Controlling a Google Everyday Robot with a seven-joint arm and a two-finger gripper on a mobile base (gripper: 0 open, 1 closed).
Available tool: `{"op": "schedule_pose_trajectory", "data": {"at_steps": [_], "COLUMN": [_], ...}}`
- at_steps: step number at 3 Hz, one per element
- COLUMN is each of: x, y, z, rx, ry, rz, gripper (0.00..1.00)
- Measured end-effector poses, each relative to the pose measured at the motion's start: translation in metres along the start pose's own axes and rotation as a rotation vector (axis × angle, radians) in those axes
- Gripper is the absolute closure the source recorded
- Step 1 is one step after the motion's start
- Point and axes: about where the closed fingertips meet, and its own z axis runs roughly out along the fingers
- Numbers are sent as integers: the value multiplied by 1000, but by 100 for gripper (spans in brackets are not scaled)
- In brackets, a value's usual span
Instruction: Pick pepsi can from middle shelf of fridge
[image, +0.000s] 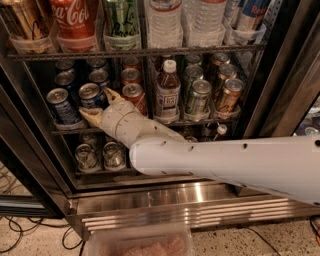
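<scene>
Gripper (96, 101): cream, two-fingered, inside black-framed drinks fridge (165, 200), closed around blue aluminium pepsi can (90, 93).
Target position: upright, front left of dark wire middle shelf (210, 120), between leftmost blue can (61, 103) and red can (134, 95).
Crowding hazard: neighbour probably nudged or toppled if pulled out askew.
Withdrawal hazard: possible snag on shelf edge, then slip from a shallow grasp.
</scene>
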Motion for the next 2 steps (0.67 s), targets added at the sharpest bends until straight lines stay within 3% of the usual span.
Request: {"op": "schedule_pose_trajectory", "data": {"at_steps": [2], "x": [-33], "y": [-16], "z": [1], "rx": [-10], "ry": [-56], "rz": [-52], "gripper": [100]}}
